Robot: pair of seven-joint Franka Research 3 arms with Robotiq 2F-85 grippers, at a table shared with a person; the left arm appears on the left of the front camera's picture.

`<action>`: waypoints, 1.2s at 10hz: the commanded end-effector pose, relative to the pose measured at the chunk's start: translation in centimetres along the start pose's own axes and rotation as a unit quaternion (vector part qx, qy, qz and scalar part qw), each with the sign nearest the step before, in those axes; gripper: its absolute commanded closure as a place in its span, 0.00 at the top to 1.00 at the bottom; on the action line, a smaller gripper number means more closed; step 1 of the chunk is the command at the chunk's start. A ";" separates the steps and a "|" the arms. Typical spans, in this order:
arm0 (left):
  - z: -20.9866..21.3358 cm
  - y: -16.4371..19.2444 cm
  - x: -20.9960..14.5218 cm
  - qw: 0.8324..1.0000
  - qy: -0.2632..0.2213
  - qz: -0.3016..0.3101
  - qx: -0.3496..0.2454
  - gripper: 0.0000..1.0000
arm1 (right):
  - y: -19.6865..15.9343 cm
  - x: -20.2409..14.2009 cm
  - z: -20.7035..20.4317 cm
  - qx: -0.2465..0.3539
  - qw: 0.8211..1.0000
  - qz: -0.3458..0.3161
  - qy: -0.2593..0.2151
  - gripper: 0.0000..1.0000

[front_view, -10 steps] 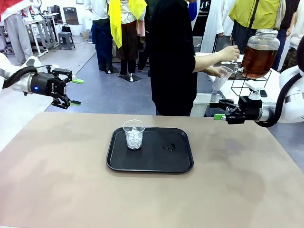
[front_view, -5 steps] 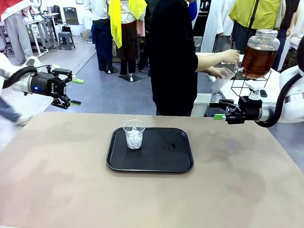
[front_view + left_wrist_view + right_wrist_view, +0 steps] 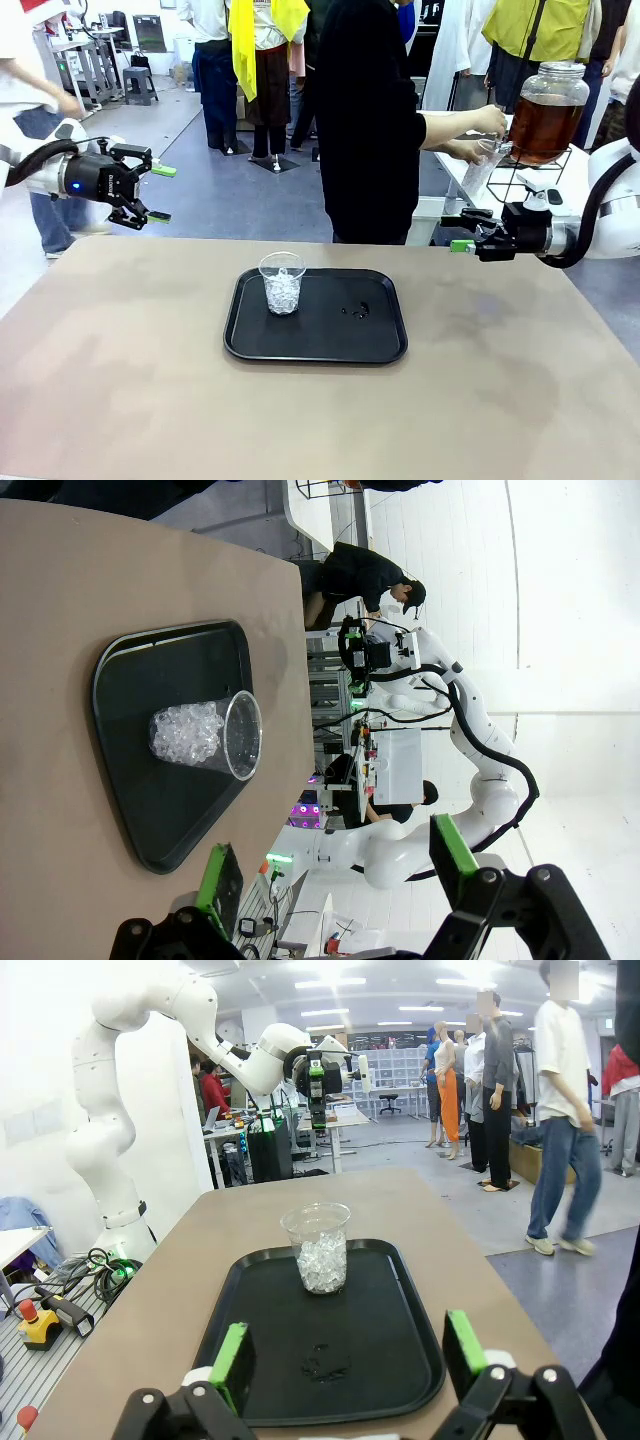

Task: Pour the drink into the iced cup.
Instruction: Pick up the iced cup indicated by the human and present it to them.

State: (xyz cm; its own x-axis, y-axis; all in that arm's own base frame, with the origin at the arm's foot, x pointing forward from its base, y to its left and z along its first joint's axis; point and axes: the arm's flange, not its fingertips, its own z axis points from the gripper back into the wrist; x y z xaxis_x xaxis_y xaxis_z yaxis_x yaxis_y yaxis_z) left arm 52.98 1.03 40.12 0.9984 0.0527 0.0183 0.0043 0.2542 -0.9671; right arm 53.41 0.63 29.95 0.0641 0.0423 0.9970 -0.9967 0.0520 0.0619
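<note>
The iced cup (image 3: 282,283), clear plastic with white ice cubes, stands upright on the left part of a black tray (image 3: 370,345). The drink (image 3: 543,125) is amber liquid in a big glass jar on a wire stand at the back right. A person in black holds an empty clear cup (image 3: 479,167) at the jar's tap. My left gripper (image 3: 160,193) hovers open, high at the table's far left. My right gripper (image 3: 458,230) hangs open at the far right edge, below the person's cup. The right wrist view shows the iced cup (image 3: 320,1248) beyond my open gripper (image 3: 348,1355). In the left wrist view the iced cup (image 3: 205,735) lies ahead of my open gripper (image 3: 338,865).
A small dark wet spot (image 3: 355,311) lies on the tray right of the iced cup. The tan table (image 3: 120,380) spreads bare around the tray. The person's hand (image 3: 488,119) rests at the jar's tap. Other people stand in the background.
The person has raised the empty cup closer to the jar's tap. Someone has walked into the far left background. Both arms and the iced cup stay still.
</note>
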 end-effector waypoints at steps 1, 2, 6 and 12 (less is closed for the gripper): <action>0.0 -0.1 -0.1 1.000 -0.001 0.000 0.001 1.00 | -0.1 0.3 -0.2 0.002 1.000 0.002 0.000 1.00; 0.0 -0.1 -0.1 1.000 -0.001 0.000 0.001 1.00 | -0.1 0.3 -0.2 0.002 1.000 0.002 0.000 1.00; 0.0 -0.1 -0.1 1.000 -0.001 0.000 0.001 1.00 | -0.1 0.3 -0.2 0.002 1.000 0.002 0.000 1.00; 0.0 -0.1 -0.1 1.000 -0.001 0.000 0.001 1.00 | -0.1 0.3 -0.2 0.002 1.000 0.002 0.000 1.00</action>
State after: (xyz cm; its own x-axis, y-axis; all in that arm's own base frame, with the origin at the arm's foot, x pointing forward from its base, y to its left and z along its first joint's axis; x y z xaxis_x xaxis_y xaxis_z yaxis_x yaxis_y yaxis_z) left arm 52.98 1.03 40.12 0.9984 0.0527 0.0183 0.0043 0.2542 -0.9671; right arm 53.41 0.63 29.95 0.0641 0.0423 0.9970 -0.9967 0.0520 0.0619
